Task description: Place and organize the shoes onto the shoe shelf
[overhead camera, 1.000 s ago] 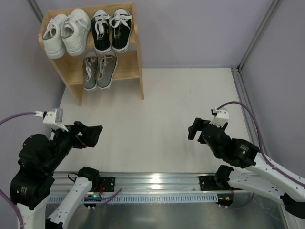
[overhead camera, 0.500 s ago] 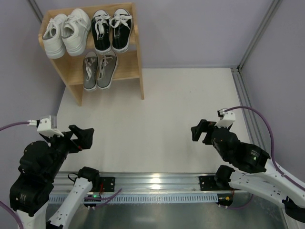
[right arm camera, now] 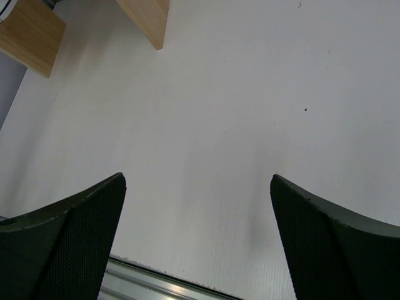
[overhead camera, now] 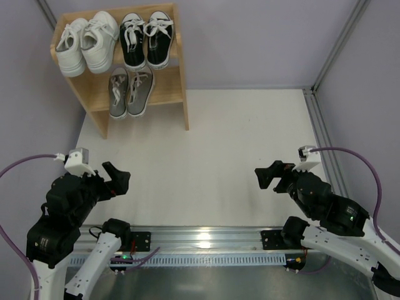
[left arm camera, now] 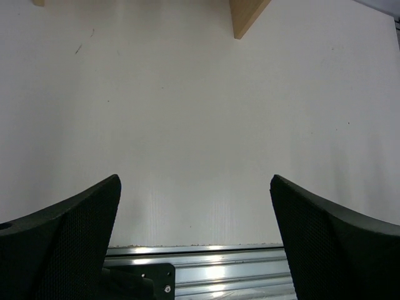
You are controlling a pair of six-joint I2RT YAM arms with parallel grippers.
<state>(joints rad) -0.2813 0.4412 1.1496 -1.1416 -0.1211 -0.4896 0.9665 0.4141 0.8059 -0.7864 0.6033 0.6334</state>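
The light wood shoe shelf (overhead camera: 179, 65) stands at the far left of the table. Its top tier holds the all-white pair (overhead camera: 86, 44) on the left and the black canvas pair (overhead camera: 145, 39) on the right. The grey pair (overhead camera: 130, 91) sits on the lower tier. My left gripper (overhead camera: 119, 180) is open and empty, raised near the front left. My right gripper (overhead camera: 269, 176) is open and empty at the front right. Both wrist views show wide-apart fingers (left arm camera: 69, 237) (right arm camera: 331, 240) over bare table, with only the shelf's feet (left arm camera: 247, 15) (right arm camera: 147, 19) in view.
The white tabletop (overhead camera: 212, 150) lies between the arms and the shelf. A metal rail (overhead camera: 200, 237) runs along the near edge. Grey walls close in the left, back and right sides, with a metal post (overhead camera: 337, 44) at the right.
Both arms have moved a little. The left gripper dropped lower and nearer the front edge; the right gripper rose slightly. The shoes have not moved.
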